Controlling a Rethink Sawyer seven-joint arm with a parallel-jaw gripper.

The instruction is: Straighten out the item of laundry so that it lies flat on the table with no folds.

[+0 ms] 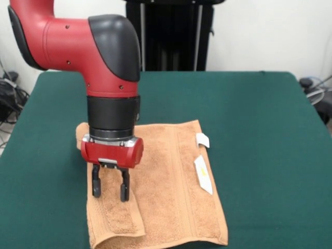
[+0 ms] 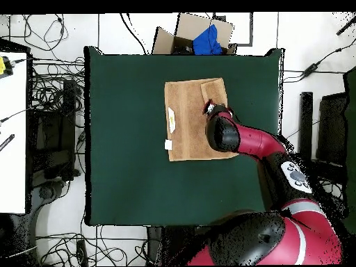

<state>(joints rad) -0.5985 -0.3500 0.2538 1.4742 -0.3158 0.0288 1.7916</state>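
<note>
Green table [image 1: 259, 129] sitting among floor cables [image 2: 52, 90]; cardboard box [image 2: 182, 31] holding blue cloth [image 2: 207, 40]. Towel [image 1: 171, 187] lying corner-folded; gripper [image 1: 110, 188] hovering, fingers parted, gripping nothing.

A robot lab: cables [image 2: 52, 94] sprawl over the tiled floor [image 2: 306, 42] around the green table [image 2: 125, 139].

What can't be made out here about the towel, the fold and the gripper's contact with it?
- Towel: in the front view the arm hides its far left part, and the bottom edge may clip the near hem.
- Folded-over flap: its underside is hidden.
- Gripper: fingers apart, but whether the tips touch the cloth is unclear in the front view; the overhead view hides them under the arm.
- White tags: print too small to read.
</note>
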